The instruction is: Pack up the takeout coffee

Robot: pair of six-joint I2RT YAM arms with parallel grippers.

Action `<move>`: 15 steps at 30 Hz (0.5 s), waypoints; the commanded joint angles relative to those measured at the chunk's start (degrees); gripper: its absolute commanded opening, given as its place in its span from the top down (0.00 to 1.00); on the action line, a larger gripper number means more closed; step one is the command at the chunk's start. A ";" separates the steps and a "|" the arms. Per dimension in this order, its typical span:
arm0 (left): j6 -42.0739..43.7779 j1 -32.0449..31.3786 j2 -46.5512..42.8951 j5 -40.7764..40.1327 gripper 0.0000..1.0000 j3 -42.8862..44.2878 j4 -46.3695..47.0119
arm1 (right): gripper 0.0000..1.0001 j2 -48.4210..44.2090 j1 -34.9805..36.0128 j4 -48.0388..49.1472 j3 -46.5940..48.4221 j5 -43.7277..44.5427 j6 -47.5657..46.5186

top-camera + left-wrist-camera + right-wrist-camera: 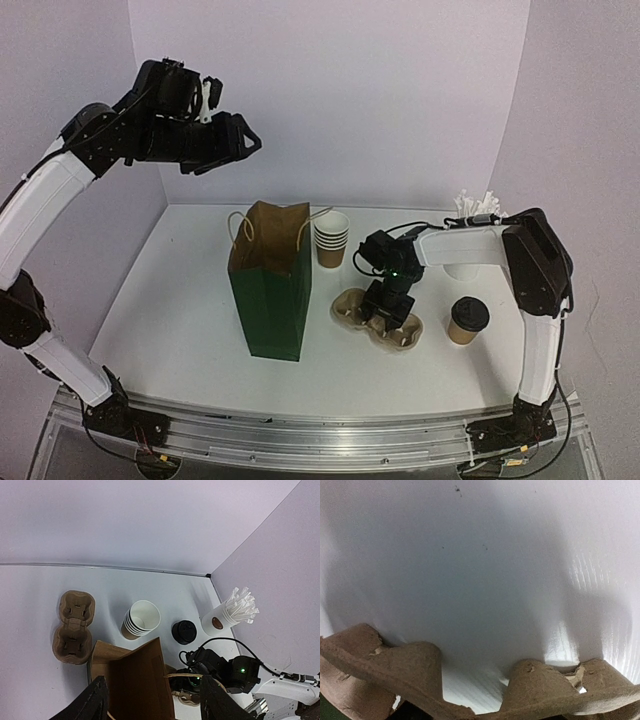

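The takeout coffee (467, 320), a brown cup with a black dome lid, stands upright on the table at the right; another black lid shows in the left wrist view (184, 632). A green paper bag (272, 300) stands open at the centre, its brown inside below my left fingers (135, 680). My left gripper (235, 140) is raised high above and left of the bag, open and empty (157, 702). My right gripper (390, 308) is down on a brown pulp cup carrier (402, 337), left of the coffee. The carrier's wall (395, 665) fills the jaw area and hides my fingers.
A stack of lidless brown cups (332, 238) stands behind the bag's right side. A white cup of wrapped sticks (472, 212) stands behind my right arm. In the left wrist view a second pulp carrier (74, 626) lies left of the cup stack (141, 620). Walls enclose the back and both sides.
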 commanded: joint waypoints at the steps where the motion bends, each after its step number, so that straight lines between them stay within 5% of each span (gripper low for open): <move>1: 0.15 0.14 0.01 -0.53 0.39 -1.74 1.15 | 0.44 -3.76 0.38 -1.84 -0.02 3.28 -1.09; 7: 0.78 0.18 1.03 0.29 0.39 -2.83 1.85 | 0.58 -5.25 1.14 -4.11 -0.19 5.40 -1.20; 11: 1.05 0.31 1.61 0.58 0.39 -3.64 1.94 | 0.59 -5.50 1.82 -4.81 0.58 6.76 -1.57; 15: 1.06 0.77 2.46 0.53 0.39 -3.72 1.39 | 0.82 -4.93 2.01 -5.30 1.19 7.01 -1.99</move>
